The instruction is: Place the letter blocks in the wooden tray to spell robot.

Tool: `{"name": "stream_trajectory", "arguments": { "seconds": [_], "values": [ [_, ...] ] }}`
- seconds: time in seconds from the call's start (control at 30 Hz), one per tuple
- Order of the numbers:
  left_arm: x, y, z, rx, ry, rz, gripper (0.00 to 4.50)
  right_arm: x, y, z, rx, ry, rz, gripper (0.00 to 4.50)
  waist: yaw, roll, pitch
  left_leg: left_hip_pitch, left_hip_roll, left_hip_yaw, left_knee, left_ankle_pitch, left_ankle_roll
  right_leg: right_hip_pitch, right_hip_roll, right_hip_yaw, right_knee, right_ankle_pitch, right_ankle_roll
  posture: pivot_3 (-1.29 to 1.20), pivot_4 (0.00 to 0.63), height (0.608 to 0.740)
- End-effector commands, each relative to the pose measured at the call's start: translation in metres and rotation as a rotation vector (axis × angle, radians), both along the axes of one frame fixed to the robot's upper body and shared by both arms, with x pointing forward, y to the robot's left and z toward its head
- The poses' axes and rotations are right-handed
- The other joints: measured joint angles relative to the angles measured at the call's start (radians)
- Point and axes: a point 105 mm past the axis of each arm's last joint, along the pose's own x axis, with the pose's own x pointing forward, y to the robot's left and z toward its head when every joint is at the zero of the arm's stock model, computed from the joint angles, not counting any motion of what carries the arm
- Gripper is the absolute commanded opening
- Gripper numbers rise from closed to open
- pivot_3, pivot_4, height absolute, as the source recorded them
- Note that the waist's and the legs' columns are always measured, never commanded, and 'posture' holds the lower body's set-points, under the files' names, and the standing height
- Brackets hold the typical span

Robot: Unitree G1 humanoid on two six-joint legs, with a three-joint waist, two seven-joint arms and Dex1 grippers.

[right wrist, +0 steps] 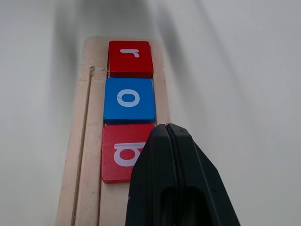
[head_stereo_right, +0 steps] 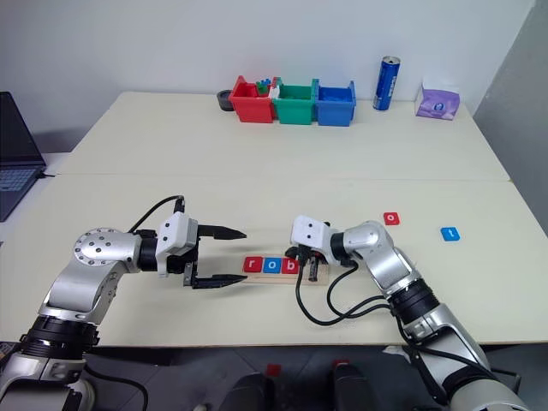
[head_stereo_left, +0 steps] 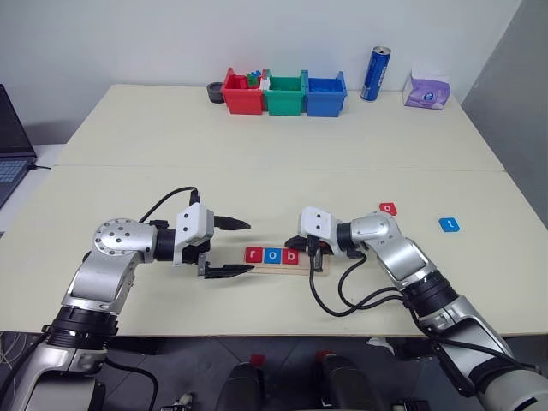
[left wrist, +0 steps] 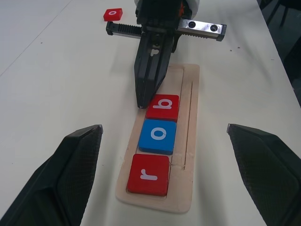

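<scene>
The wooden tray (head_stereo_left: 276, 271) lies near the table's front edge, between my two grippers. Three letter blocks sit in it side by side: a red r (left wrist: 148, 174), a blue o (left wrist: 159, 135) and a red b (left wrist: 163, 107). My right gripper (head_stereo_left: 312, 257) is shut and empty, its tip down against the b block's edge on the tray. My left gripper (head_stereo_left: 250, 247) stands open just left of the tray's r end, holding nothing. A loose red o block (head_stereo_left: 389, 207) and a blue t block (head_stereo_left: 449, 224) lie on the table to the right.
Red (head_stereo_left: 242, 92), green (head_stereo_left: 284, 94) and blue (head_stereo_left: 325, 94) bins line the table's far edge, with a blue can (head_stereo_left: 377, 74) and a purple tissue pack (head_stereo_left: 430, 89) to their right. A laptop (head_stereo_left: 13, 145) sits at the left edge.
</scene>
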Motion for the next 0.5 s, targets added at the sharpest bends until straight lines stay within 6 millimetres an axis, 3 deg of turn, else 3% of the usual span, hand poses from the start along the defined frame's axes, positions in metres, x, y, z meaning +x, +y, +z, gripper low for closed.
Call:
{"name": "stream_trajectory", "arguments": {
  "seconds": [0.03,0.5],
  "values": [
    [0.000,-0.001,0.006,0.000,-0.033,-0.008,4.50,-0.005,0.004,0.007,0.016,-0.012,0.030,0.02,0.000,0.000,0.000,0.000,0.000,0.000,0.000,0.000,0.000,0.000,0.000,0.000,0.000,0.000,0.000,0.00,0.150,0.740],
    [-0.001,-0.002,0.004,-0.001,-0.024,-0.017,4.50,-0.003,-0.027,0.024,0.004,0.016,0.004,0.02,0.000,0.000,0.000,0.000,0.000,0.000,0.000,0.000,0.000,0.000,0.000,0.000,0.000,0.000,0.000,0.00,0.150,0.740]
  ]
}}
